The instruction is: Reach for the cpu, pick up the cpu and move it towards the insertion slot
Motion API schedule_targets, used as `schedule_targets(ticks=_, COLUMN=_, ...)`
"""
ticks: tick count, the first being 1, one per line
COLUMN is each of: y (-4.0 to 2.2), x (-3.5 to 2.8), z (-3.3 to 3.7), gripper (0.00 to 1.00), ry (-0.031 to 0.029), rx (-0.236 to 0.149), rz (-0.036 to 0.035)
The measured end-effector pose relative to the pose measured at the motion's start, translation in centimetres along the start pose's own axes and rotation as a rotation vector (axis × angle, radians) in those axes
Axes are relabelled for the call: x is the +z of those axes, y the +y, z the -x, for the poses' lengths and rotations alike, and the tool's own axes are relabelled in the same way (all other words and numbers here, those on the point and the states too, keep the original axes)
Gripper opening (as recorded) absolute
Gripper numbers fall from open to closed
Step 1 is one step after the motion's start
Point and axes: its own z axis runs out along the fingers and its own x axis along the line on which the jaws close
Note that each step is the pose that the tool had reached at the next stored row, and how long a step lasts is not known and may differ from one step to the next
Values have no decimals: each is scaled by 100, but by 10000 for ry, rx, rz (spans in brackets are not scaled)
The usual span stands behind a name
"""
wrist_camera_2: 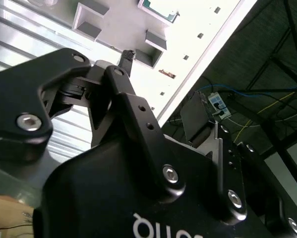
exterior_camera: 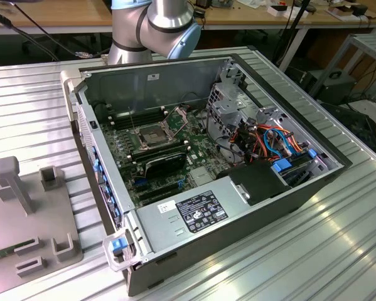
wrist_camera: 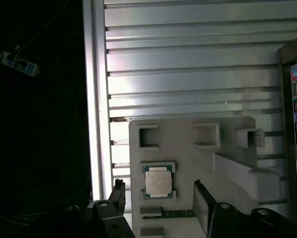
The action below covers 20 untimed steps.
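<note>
Tool partly open, empty, near the cpu.

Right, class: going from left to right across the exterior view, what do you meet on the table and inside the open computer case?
Grey fixture plate → insertion slot → coloured cables.

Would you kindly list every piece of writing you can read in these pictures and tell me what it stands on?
None of it can be read.
White label on the grey box: too small to read.
Print on the cpu: too faint to read.
Coloured stickers on the case: too small to read.
White lettering on the gripper body: only partly in view, not readable.
</note>
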Motion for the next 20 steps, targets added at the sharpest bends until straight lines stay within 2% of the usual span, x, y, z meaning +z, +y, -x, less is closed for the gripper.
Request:
schedule_targets(ticks=2, y=-6, x=35, z=-1, gripper=66, ry=14, rx=-116, rz=0)
schedule_targets(ticks=6, y=-15, x=101, z=-1, gripper=66, ry=109, rx=-181, rz=-9)
schedule_targets(ticks=8, y=-18, x=126, z=-1, gripper=66, ry=126, rx=-185, rz=-27)
schedule_targets(ticks=11, y=-25, x=161, z=-4, gripper=66, ry=121, rx=-182, rz=-226)
schedule_targets(ticks=12, y=-28, x=197, z=-3, gripper=66, ry=115, rx=-182, rz=-255)
schedule_targets(ticks=14, y=-30, x=263, z=-4, gripper=66, ry=117, rx=-167, rz=-265)
schedule_targets(ticks=16, y=-31, x=303, z=-5, gripper=66, ry=116, rx=-156, rz=-290)
schedule_targets(ticks=19, y=-33, x=344, z=-4, gripper=66, ry=111, rx=-152, rz=-425)
schedule_targets(ticks=20, y=-36, x=377, z=-4, gripper=66, ry=105, rx=-154, rz=-500)
